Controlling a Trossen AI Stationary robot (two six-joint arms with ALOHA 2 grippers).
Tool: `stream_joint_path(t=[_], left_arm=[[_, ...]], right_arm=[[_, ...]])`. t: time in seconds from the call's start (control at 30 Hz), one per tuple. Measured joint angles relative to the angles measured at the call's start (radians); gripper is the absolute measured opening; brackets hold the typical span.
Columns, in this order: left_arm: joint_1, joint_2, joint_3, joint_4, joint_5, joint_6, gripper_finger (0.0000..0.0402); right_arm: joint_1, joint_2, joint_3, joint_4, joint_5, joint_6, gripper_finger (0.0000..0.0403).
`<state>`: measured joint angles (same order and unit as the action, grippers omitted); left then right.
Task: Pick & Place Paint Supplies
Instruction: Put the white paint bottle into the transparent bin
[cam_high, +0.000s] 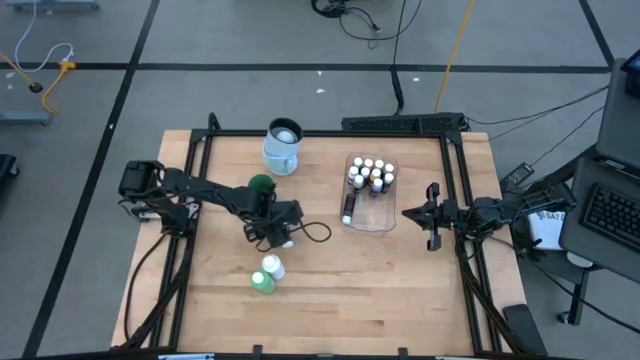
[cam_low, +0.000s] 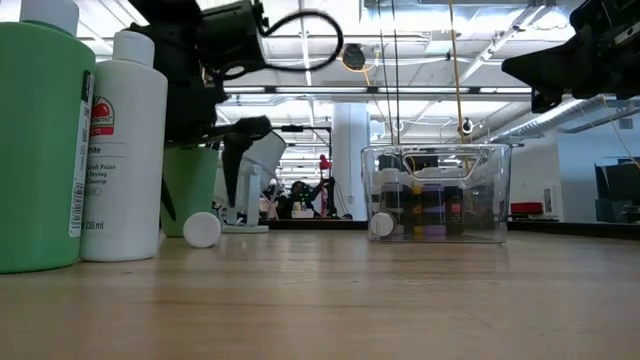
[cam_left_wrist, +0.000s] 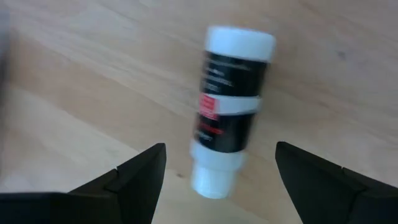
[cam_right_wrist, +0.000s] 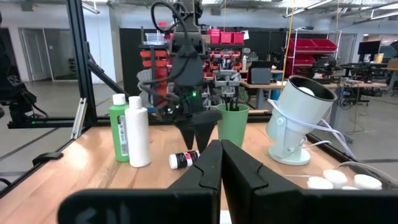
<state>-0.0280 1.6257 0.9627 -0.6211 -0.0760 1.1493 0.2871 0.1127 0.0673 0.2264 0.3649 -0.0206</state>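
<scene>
Now black bottle (cam_left_wrist: 229, 112) flat, lengthwise between left gripper (cam_left_wrist: 221, 180) fingers.

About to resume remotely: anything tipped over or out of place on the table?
Yes: one small black bottle lies on its side on the bare wood, directly under the open left gripper, while the others are in the clear tub, one of them also on its side.

A small bottle (cam_left_wrist: 229, 112) lying on the pale, grained wooden desk (cam_high: 400, 280) has a black body with a red-and-white label and white ends. Near the desk's front edge stand a green bottle (cam_right_wrist: 119, 132) with a white cap and an all-white bottle (cam_right_wrist: 138, 132) with a red label mark. The cup (cam_right_wrist: 232, 124) is green; the lamp (cam_high: 282, 146) is white and pale blue. Both claws are dark.
</scene>
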Motion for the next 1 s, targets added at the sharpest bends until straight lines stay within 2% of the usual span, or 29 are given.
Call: stream_joint_path(t=[0.23, 0.53, 0.67, 0.87, 1.0], left_arm=[[0.04, 0.069, -0.001, 0.031, 0.062, 0.014, 0.0305], [0.052, 0.161, 0.007, 0.039, 0.068, 0.019, 0.0297], [0.051, 0.153, 0.008, 0.011, 0.05, 0.013, 0.025], [0.042, 0.153, 0.037, -0.019, 0.027, -0.021, 0.0132], [0.022, 0.155, 0.056, -0.024, -0.041, -0.044, 0.0127]], right_arm=[[0.0, 0.0, 0.0, 0.001, 0.002, -0.01, 0.0], [0.0, 0.021, 0.0, 0.001, 0.001, 0.016, 0.0], [0.0, 0.028, 0.0, 0.002, 0.001, 0.01, 0.0], [0.0, 0.033, 0.0, 0.004, 0.0, 0.01, 0.0], [0.0, 0.033, 0.0, 0.004, 0.0, 0.008, 0.0]])
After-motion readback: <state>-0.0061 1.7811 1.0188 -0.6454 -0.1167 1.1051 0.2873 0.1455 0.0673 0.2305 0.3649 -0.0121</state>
